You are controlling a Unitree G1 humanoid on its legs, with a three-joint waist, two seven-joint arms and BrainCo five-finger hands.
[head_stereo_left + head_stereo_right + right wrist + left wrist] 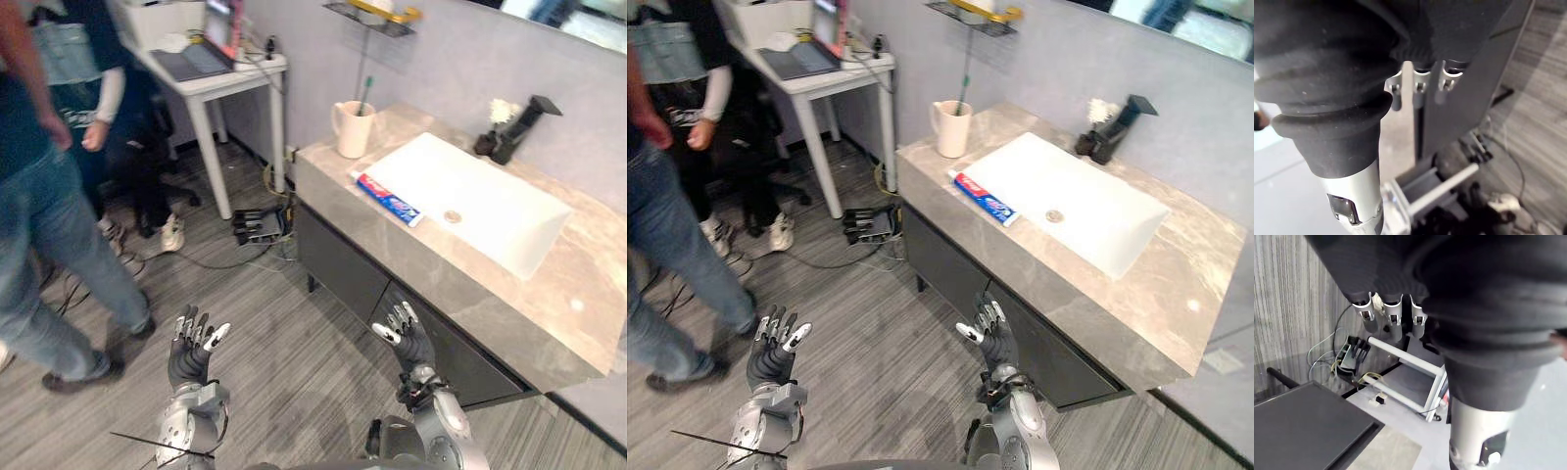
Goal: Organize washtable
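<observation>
Left eye view shows both hands raised over the floor short of the washtable [460,294], the left hand [191,352] and right hand [407,338] each with fingers spread loose and grasping nothing. On the stone top, a toothpaste tube [388,199] lies flat along the edge of the white sink [509,235], and a cream cup [353,129] with a green toothbrush [364,95] upright in it stands at the far left corner. No tidying step looks begun; the next move likely calls for closing in and reaching the right hand over the counter's front edge to the tube.
</observation>
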